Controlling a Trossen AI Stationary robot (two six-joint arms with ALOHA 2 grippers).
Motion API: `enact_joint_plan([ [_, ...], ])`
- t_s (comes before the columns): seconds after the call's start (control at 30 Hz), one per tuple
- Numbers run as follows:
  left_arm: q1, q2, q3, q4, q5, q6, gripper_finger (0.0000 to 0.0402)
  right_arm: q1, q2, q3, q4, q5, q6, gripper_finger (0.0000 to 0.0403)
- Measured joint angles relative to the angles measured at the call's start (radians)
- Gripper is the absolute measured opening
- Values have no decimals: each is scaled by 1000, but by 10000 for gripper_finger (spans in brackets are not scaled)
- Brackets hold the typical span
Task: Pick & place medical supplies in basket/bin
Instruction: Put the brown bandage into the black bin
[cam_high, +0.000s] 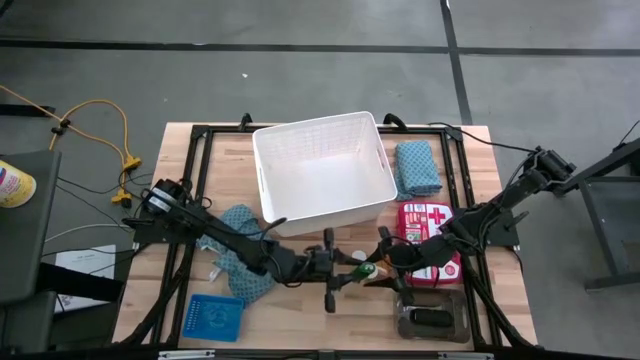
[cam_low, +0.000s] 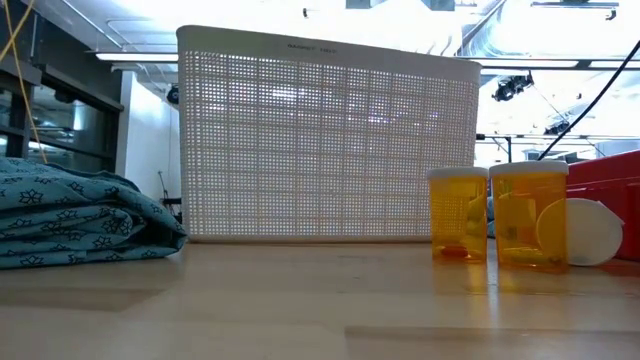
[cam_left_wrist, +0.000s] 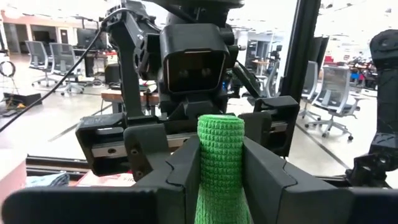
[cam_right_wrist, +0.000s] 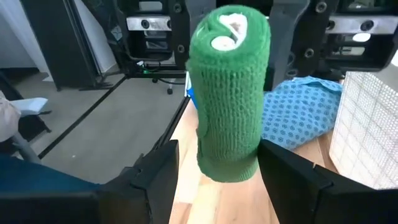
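- The big white lattice basket (cam_high: 325, 170) sits at the back middle of the table, and from above it looks like nothing's in it, just bare white floor.
- Both arms meet in front of the basket, near the table's front edge, on a green bandage roll (cam_right_wrist: 230, 93).
- Left gripper (cam_high: 335, 275) has its fingers clamped on one end of the roll; in the left wrist view the green knit (cam_left_wrist: 221, 165) sits tight between the two dark fingers.
- Right gripper (cam_high: 385, 262) faces it from the other side. In its wrist view the fingers stand on either side of the roll's other end with a bit of gap, so I honestly can't tell if it's gripping or just around it.
- Small blue mesh tray (cam_high: 215, 317) is at the front left corner; can't make out anything in it.
- Grey see-through tray (cam_high: 432, 318) is at front right with a dark oblong piece lying inside.
- A red first aid box (cam_high: 428, 240) is just behind that tray, partly under the right arm.
- One teal patterned cloth (cam_high: 417, 167) is folded just right of the basket; the other (cam_high: 240, 255) is crumpled front left of it, under the left arm.
- From table level, two orange pill bottles (cam_low: 495, 228) stand side by side in front of the basket, with a white round cap (cam_low: 580, 232) on edge just beside them.
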Motion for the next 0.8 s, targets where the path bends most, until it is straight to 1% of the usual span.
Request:
enact_joint_plan([
  [0.3,12,0,0,41,4,11,94,-40,0,0,64,-20,-22,206],
  [0.47,13,0,0,41,4,11,94,-53,0,0,62,-62,-22,206],
  [0.63,13,0,0,41,4,11,94,-53,0,0,58,-67,-21,205],
  [0.8,13,0,0,41,4,11,94,-53,0,0,54,-62,-21,184],
])
